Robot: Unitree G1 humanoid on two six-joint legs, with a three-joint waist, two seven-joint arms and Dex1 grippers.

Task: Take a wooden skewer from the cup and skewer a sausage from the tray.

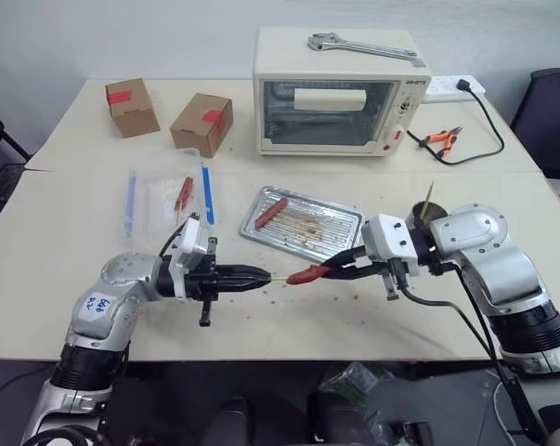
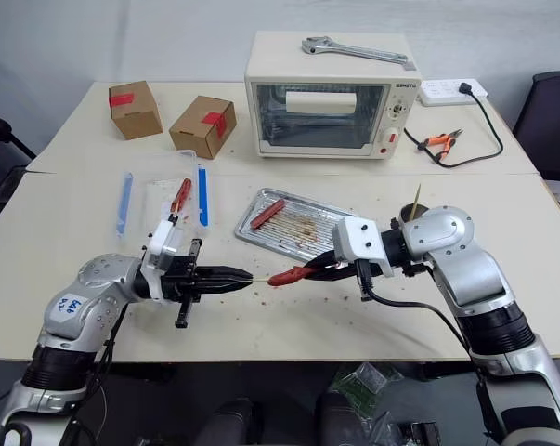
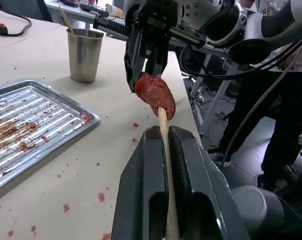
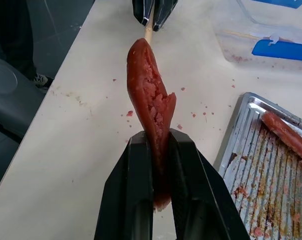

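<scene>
Wooden skewer (image 3: 163, 131) in gripped sausage (image 4: 149, 107)

Silver-grey rounded arm shells, ribbed black sleeves at the near ends. White boxy wrist modules ahead of each forearm. Left gripper (image 1: 261, 275): two black tapered fingers on a black body, small black post hanging below. Right gripper (image 1: 340, 270): same black fingers, grey bracket beneath. White sticker with blue handwriting on the left arm shell. Black cables looping off the right arm and over the left wrist.
</scene>
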